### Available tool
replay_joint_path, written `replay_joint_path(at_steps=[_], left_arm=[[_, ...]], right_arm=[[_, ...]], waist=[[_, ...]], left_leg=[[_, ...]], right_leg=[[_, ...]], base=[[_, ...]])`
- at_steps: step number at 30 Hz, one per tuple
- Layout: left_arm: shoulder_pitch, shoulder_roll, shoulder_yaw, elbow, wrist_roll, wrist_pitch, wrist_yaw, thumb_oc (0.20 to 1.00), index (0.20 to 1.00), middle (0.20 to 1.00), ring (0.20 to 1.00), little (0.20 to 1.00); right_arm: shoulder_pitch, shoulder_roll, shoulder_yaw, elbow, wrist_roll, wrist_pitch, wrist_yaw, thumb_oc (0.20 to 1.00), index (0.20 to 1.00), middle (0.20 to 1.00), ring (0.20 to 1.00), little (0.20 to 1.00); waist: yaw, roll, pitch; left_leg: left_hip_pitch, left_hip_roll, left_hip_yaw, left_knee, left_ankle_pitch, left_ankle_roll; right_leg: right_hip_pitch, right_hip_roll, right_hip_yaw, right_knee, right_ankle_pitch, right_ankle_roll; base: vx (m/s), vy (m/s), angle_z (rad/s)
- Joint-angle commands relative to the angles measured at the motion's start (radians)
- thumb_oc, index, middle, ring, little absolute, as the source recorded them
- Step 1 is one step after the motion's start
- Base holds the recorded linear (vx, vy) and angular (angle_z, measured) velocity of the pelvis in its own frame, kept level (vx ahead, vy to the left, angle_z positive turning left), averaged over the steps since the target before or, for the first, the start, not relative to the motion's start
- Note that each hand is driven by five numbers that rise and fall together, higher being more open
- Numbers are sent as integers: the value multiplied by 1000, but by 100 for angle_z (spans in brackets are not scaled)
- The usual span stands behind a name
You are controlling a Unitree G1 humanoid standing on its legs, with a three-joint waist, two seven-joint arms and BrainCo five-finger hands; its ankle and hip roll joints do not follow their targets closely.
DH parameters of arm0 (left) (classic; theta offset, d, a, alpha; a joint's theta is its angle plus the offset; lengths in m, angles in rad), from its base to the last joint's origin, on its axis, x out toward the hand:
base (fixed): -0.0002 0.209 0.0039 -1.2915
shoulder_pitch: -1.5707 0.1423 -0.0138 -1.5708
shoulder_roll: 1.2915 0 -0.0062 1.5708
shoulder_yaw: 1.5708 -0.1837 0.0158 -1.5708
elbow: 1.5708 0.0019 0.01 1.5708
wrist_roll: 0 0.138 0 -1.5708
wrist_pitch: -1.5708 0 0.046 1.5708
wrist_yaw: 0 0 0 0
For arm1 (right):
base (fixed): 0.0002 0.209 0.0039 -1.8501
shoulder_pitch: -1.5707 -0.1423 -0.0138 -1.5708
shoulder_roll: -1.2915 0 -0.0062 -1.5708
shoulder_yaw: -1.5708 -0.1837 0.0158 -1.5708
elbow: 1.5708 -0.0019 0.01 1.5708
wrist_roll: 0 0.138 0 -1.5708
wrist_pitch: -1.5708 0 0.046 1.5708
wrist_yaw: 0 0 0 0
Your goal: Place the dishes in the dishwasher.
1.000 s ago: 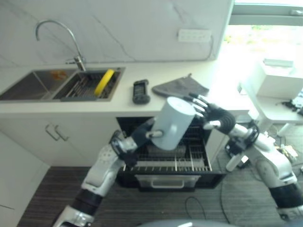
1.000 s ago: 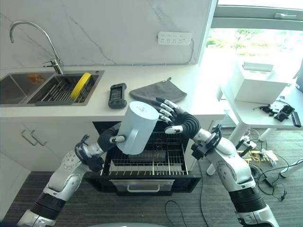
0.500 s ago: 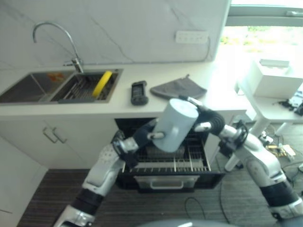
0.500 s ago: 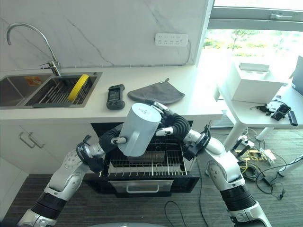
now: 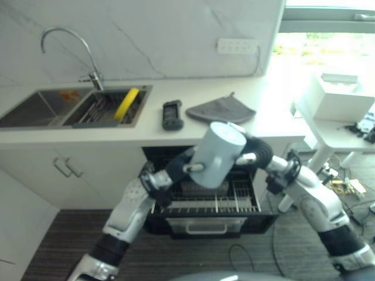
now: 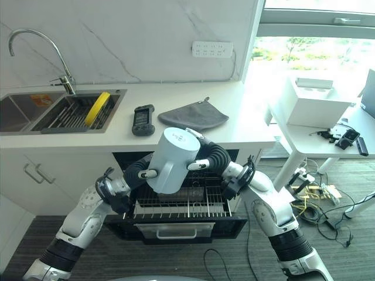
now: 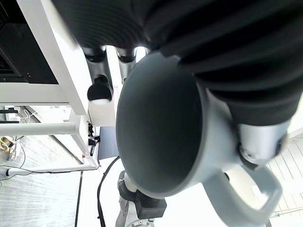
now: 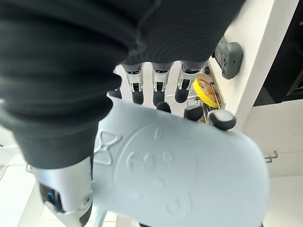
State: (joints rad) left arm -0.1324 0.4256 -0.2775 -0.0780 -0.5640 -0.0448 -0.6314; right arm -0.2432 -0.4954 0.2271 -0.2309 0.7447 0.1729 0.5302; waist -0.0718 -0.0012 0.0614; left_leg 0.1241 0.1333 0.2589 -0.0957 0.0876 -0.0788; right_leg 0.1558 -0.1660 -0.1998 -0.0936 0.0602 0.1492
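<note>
Centre frame: my left hand (image 6: 142, 171) is gripping the pale blue mug (image 6: 173, 160) above the open dishwasher rack (image 6: 190, 205); my right hand (image 6: 206, 158) is at its right side, fingers still open.

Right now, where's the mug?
In the eye views the mug is held upside down in mid-air by my left hand alone, in front of the counter edge and above the pulled-out dishwasher rack.

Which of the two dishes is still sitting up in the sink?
The yellow plate, propped on edge in the sink's rack. The other dish, the pale blue mug, is held by my left hand alone above the open dishwasher rack.
</note>
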Motion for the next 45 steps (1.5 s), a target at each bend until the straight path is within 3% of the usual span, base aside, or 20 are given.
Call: replay_joint_path(at_steps=[1,18,20,22,23,41,42,43,44,45], left_arm=[[-131,-3,-21,-15,-2,-40,0,200,200,200,200,200],[-136,-2,-32,-16,1,-31,0,200,200,200,200,200],[-137,-1,-34,-17,3,-32,2,200,200,200,200,200],[-134,0,-31,-20,4,-29,1,200,200,200,200,200],[-135,0,-31,-20,4,-28,1,200,200,200,200,200],[-117,-7,-29,-12,6,6,6,200,200,200,200,200],[-113,-8,-29,-9,7,10,10,332,332,332,332,332],[-111,-8,-28,-6,7,12,10,586,586,586,586,586],[-104,-9,-28,-7,5,14,15,1000,1000,1000,1000,1000],[-102,-9,-26,-5,2,15,17,1000,1000,1000,1000,1000]], right_arm=[[-132,45,-8,-63,5,-25,1,1000,1000,1000,1000,1000],[-150,53,28,-99,-10,-4,0,1000,1000,1000,1000,1000],[-152,49,33,-98,-17,-4,10,809,809,809,809,809],[-152,43,36,-105,-36,-5,18,272,272,272,272,272],[-152,41,37,-106,-41,-8,21,200,200,200,200,200],[-157,54,21,-132,-100,-153,-5,200,200,200,200,200],[-154,54,17,-133,-99,-156,-13,200,200,200,200,200],[-154,54,15,-131,-99,-158,-17,200,200,200,200,200],[-150,54,14,-127,-100,-164,-21,200,200,200,200,200],[-148,55,13,-125,-101,-167,-24,200,200,200,200,200]], waist=[[21,-17,1],[23,-19,2],[23,-19,3],[22,-20,2],[22,-20,2],[21,-15,4],[21,-15,4],[21,-15,4],[22,-15,5],[22,-15,5]], left_leg=[[62,48,-31,8,-95,-28],[61,52,-23,8,-91,-29],[61,54,-18,8,-90,-29],[61,54,-16,8,-90,-30],[60,54,-16,8,-89,-30],[65,51,-15,8,-93,-24],[66,50,-15,8,-93,-24],[67,50,-16,8,-93,-24],[67,50,-17,8,-93,-24],[67,50,-17,8,-93,-24]], right_leg=[[20,-16,-3,6,-36,14],[17,-18,-5,6,-33,16],[17,-19,-8,6,-32,17],[15,-19,-9,6,-31,17],[15,-19,-9,6,-31,17],[16,-19,0,6,-31,16],[18,-18,1,6,-32,16],[19,-18,1,6,-32,16],[20,-18,1,6,-32,16],[20,-18,0,6,-32,16]], base=[[0,0,0],[0,0,0],[0,0,0],[0,0,0],[0,0,0],[8,1,-2],[41,2,-2],[36,-1,0],[0,0,0],[0,0,0]])
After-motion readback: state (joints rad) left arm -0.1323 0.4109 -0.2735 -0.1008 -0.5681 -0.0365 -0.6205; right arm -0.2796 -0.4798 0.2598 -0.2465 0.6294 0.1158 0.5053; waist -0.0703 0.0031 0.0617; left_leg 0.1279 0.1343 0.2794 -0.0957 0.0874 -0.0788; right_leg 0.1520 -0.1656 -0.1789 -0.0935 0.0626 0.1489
